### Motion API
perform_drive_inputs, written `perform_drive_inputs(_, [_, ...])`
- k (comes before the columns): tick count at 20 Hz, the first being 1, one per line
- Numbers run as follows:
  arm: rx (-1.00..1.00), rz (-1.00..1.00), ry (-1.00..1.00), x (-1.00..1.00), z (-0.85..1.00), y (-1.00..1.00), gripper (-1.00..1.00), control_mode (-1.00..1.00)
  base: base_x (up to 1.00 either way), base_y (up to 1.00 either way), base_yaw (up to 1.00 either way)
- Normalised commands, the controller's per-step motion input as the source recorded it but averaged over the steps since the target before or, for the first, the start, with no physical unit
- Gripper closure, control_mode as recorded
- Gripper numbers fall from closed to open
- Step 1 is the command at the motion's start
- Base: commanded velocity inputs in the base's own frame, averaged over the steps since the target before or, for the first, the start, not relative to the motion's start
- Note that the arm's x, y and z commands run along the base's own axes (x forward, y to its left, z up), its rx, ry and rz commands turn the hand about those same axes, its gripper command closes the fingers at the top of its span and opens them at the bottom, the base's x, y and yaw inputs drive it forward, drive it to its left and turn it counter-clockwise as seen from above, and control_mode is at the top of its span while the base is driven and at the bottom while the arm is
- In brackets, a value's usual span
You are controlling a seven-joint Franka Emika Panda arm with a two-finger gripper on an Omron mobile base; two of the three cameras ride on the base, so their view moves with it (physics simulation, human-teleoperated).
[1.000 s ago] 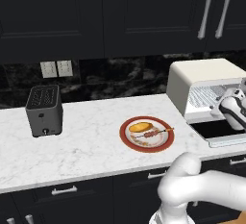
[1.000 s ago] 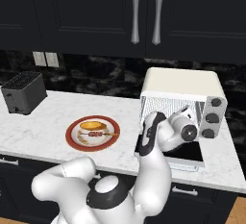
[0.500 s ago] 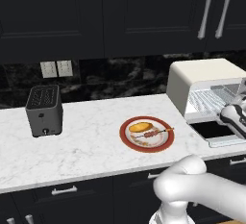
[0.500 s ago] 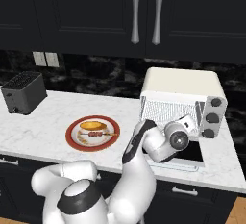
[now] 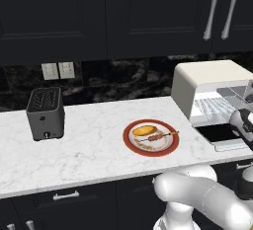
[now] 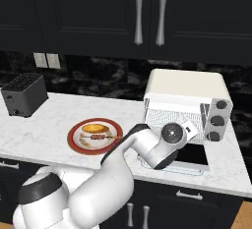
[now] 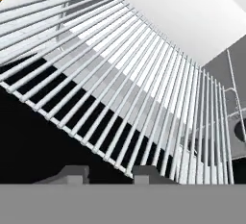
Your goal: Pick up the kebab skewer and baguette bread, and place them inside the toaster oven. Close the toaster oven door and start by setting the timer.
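Note:
The kebab skewer (image 5: 159, 137) and the golden baguette bread (image 5: 144, 131) lie on a red-rimmed plate (image 5: 129, 142) on the counter; the skewer (image 6: 101, 137) and bread (image 6: 95, 128) sit left of my arm. The cream toaster oven (image 5: 207, 78) stands to the right. Its dark glass door (image 6: 194, 157) is folded down flat. My gripper (image 6: 193, 127) hangs over the door at the oven mouth. In the hand view my gripper (image 7: 109, 175) faces the wire rack (image 7: 120, 74) close up, its fingertips (image 7: 72, 174) apart and nothing held between them.
A black slot toaster (image 5: 45, 113) stands at the counter's left, below wall outlets (image 5: 58, 70). The oven's knobs (image 6: 216, 120) line its right side. Dark cabinets with bar handles (image 6: 147, 12) hang above. The open door reaches out to the counter's front edge.
My hand has dropped and swung lower in front of the oven mouth, and the fingers have come closer together. The plate, skewer and bread have not moved.

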Motion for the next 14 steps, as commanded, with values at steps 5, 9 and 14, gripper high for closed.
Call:
perform_drive_inputs(5, [0.0,-0.05,0.29,-0.87,0.77,-0.02,1.0,-1.0,0.0,0.0,0.0])
perform_drive_inputs(9, [0.04,-0.03,0.29,-0.73,0.77,0.22,1.0,-1.0,0.0,0.0,0.0])
perform_drive_inputs(14, [0.17,-0.18,0.21,-0.73,0.13,0.98,1.0,-1.0,0.0,0.0,0.0])
